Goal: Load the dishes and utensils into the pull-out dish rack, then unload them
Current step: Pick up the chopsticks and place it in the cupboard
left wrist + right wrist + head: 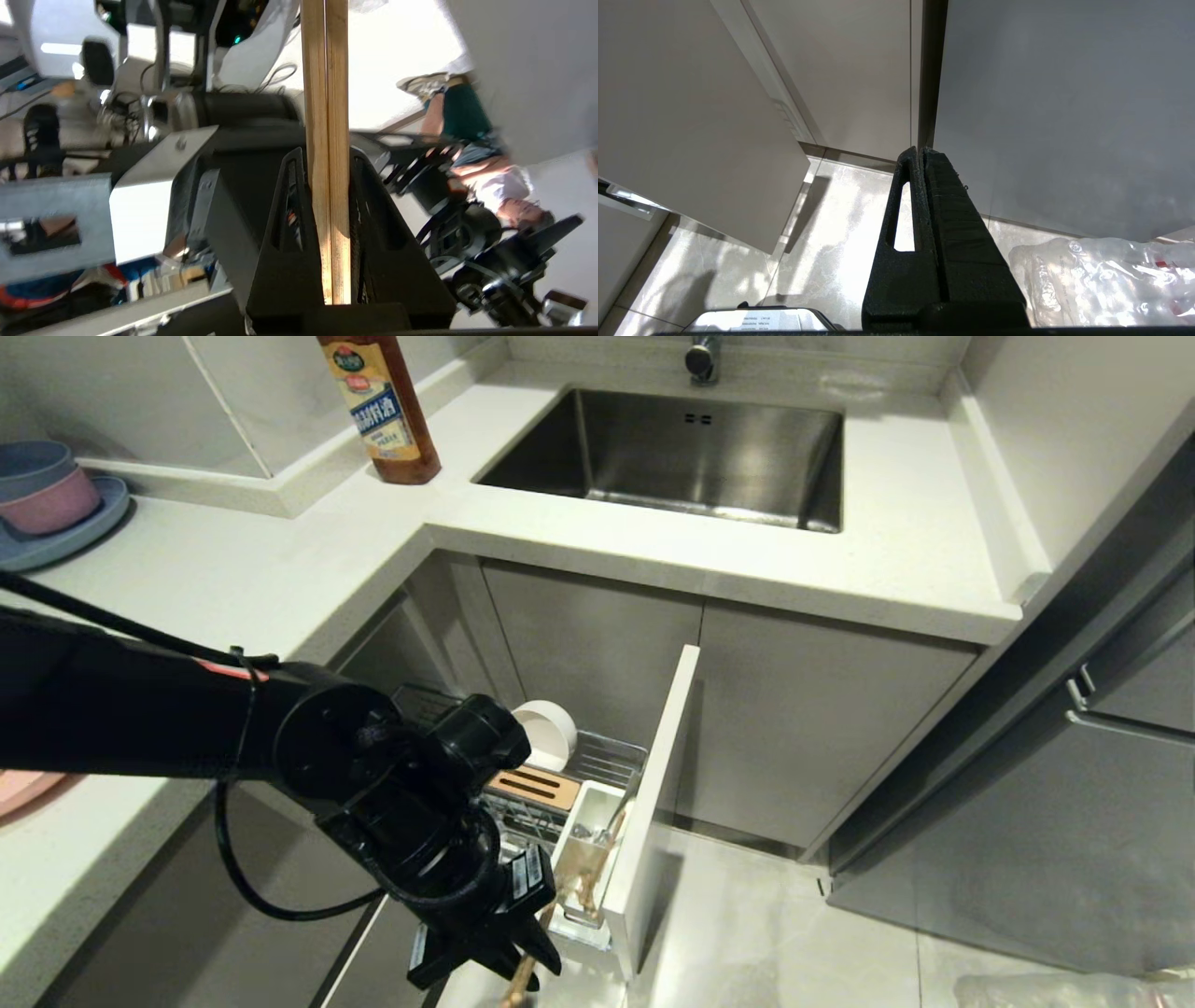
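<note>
My left gripper (pixel 504 971) hangs low in front of the open pull-out dish rack (pixel 607 761), shut on the pair of light-wood chopsticks (pixel 326 116). The left wrist view shows both sticks side by side between the two black fingers (pixel 285 219). One end pokes out below the gripper (pixel 519 982). The cream-white bowl (pixel 549 733) stands on edge in the rack behind the wooden block (pixel 534 791) and the white utensil cup (pixel 586 840). Wooden and metal utensils stand in the cup. A pink plate edge (pixel 21 793) shows on the counter beside my arm. My right gripper (pixel 920 151) is shut and empty above the floor.
The rack's narrow door front (pixel 658 784) sticks out into the aisle. On the counter are a sauce bottle (pixel 383 406), the sink (pixel 672 453), and a blue plate with small bowls (pixel 47 504). A plastic bag (pixel 1101 275) lies on the floor. A person (pixel 472 140) stands behind me.
</note>
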### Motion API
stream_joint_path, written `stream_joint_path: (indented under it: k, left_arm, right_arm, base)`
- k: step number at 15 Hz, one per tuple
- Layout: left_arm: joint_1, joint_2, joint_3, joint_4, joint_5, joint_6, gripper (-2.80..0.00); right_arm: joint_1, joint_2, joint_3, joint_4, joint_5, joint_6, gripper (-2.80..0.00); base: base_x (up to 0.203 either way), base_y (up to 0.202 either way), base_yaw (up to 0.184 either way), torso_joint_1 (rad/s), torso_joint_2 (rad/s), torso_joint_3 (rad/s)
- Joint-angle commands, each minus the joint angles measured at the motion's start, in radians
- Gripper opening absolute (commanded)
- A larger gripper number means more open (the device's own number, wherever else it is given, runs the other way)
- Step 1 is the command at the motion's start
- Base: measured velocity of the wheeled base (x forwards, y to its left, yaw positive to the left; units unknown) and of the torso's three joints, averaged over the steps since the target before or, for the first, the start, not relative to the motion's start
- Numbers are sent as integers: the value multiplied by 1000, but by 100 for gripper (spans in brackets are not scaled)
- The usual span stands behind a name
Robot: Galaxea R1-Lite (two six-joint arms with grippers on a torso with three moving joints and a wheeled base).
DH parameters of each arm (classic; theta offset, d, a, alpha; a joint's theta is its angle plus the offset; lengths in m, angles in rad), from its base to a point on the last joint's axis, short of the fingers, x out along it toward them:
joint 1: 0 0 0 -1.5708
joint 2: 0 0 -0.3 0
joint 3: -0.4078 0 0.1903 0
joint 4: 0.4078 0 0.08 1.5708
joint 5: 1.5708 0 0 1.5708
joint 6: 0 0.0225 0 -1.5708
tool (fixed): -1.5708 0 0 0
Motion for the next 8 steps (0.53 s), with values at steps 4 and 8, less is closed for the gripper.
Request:
stream_joint_path:
  k: [4,8]
  left_arm:
    - [18,69,-5,-57,-3,-4,-280]
    - [40,107,-15,-90,-4,-6,-280]
  right_arm:
    - [0,0,2,0,0,0,-280]
    - [0,0,3,1,-1,0,-280]
  base:
    - [0,0,0,0,0,0]
    - [0,0,0,0,0,0]
